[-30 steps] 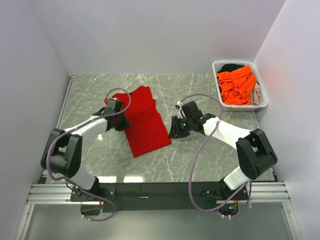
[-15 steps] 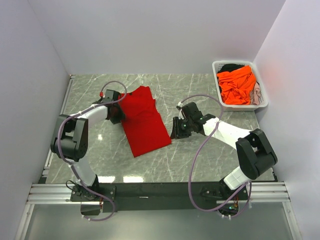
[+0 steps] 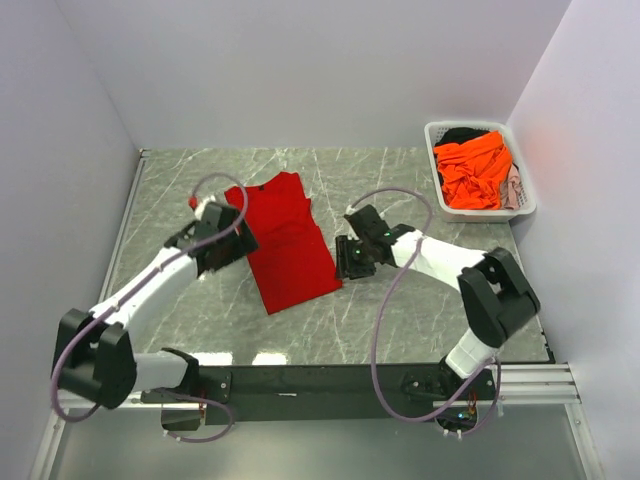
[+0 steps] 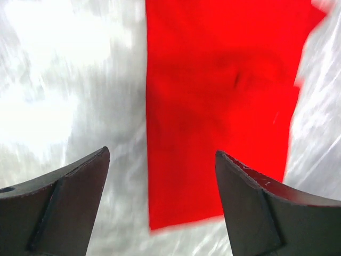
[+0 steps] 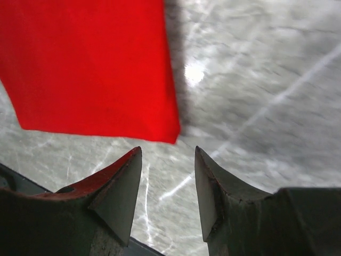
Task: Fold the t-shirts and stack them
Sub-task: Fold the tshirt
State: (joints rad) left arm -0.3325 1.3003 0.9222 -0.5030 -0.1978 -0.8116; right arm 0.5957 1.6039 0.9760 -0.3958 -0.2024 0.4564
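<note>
1. The red t-shirt lies flat on the bench, left of centre. It's already narrowed to a long strip, w/ 1 end toward the back wall and the other angled toward my right arm.
2. The other shirts, i.e. the orange t-shirt, a dark one and a pale one, sit heaped in the white basket at the far-right corner, well apart from the red one.
3. My left tool has its fingers spread wide w/ nothing in them. The strip's left long edge runs between them. That wrist view is blurred, but I'm not touching cloth.
4. My right tool is also parted, w/ a narrower gap, and empty. The strip's near-right corner sits just ahead of its tips.
5. Step, as I read it: the lengthwise folds on shirt 1 are done and the crosswise fold is not yet made. Nothing is stacked.
6. The next move prob. calls for 2 corner pinches at the near end. The right tool only needs to close in on its corner. The left tool needs to get to the near-left corner.
7. Each pinch must catch all layers, else the strip opens when the end is carried over to the far end.
</note>
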